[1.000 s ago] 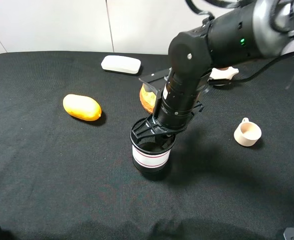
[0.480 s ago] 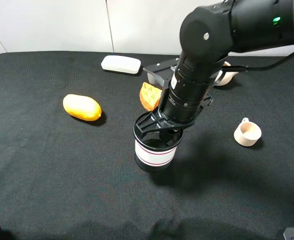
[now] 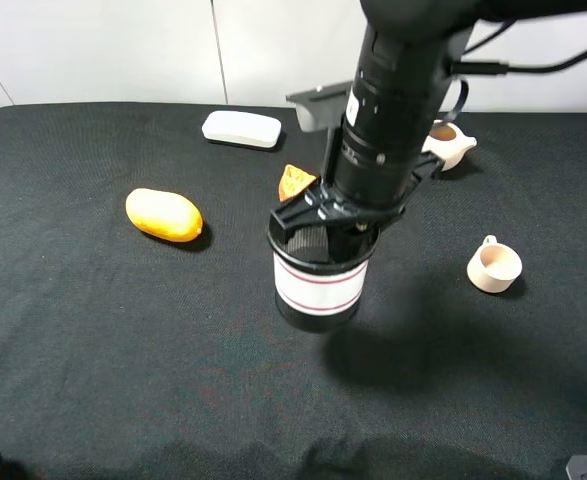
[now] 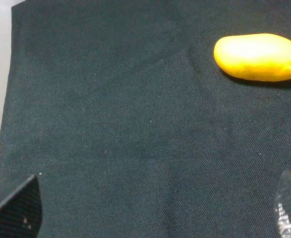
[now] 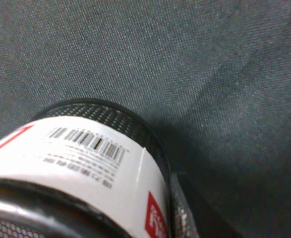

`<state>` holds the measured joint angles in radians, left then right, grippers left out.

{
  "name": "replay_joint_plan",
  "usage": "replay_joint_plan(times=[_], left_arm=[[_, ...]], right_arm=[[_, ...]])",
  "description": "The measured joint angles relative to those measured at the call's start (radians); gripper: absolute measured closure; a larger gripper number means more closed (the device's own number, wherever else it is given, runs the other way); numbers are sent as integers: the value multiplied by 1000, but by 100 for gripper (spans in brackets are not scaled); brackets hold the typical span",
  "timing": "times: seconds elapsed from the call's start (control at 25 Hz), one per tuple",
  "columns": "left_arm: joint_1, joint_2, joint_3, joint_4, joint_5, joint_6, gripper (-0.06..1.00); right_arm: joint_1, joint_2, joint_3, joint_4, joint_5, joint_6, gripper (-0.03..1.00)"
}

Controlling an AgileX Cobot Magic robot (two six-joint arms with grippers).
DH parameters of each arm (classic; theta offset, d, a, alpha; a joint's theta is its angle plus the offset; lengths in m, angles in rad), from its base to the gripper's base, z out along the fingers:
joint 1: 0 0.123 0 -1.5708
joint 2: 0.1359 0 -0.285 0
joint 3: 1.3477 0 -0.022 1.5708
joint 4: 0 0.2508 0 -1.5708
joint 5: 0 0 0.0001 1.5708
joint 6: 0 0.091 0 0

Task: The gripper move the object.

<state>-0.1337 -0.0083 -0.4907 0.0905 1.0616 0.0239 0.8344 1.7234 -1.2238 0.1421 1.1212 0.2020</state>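
The high camera alone takes in the whole black cloth tabletop (image 3: 93,340). Well to the left of the right hand (image 3: 323,238) lies a yellow oval fruit (image 3: 163,215). Behind the hand and to its left sits a flat white rounded box (image 3: 242,129). Just behind the hand, partly hidden by the arm, is an orange wedge-shaped piece (image 3: 293,182).

The right hand comes straight down on the black wire-mesh cylindrical pen cup with a white band edged by thin red lines (image 3: 318,287) and is clamped on its rim, with one finger inside the mouth. The pen cup hangs in the air directly under the hand, upright, and its shadow falls on the cloth apart from its base. Behind the arm to the right is a cream teapot (image 3: 451,146). Well to the right of the hand is a small beige cup with a handle (image 3: 494,267).

Of all this, the left wrist camera shows only the fruit (image 4: 258,57), ahead of the left hand (image 4: 157,208). That hand's two fingers stand wide apart, with bare cloth between them.

The right wrist camera adds what the high one misses. On the pen cup (image 5: 86,148) it shows a barcode and small print on the white band, a red block at the label's edge and fine mesh beyond the band. It also shows a finger pad (image 5: 181,215) pressed against the outer wall.
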Motion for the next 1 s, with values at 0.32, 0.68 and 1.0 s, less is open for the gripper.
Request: replay_joint_plan(times=[0.32,0.68,1.0], left_arm=[[0,0,0,0,0,0,-5],[0,0,0,0,0,0,-5],[0,0,0,0,0,0,-5]], right_arm=[[0,0,-136,-90,93,5,88],[-24,0,-224,-127,98,7,88],[-116,0,-225,-127,100,6,88]])
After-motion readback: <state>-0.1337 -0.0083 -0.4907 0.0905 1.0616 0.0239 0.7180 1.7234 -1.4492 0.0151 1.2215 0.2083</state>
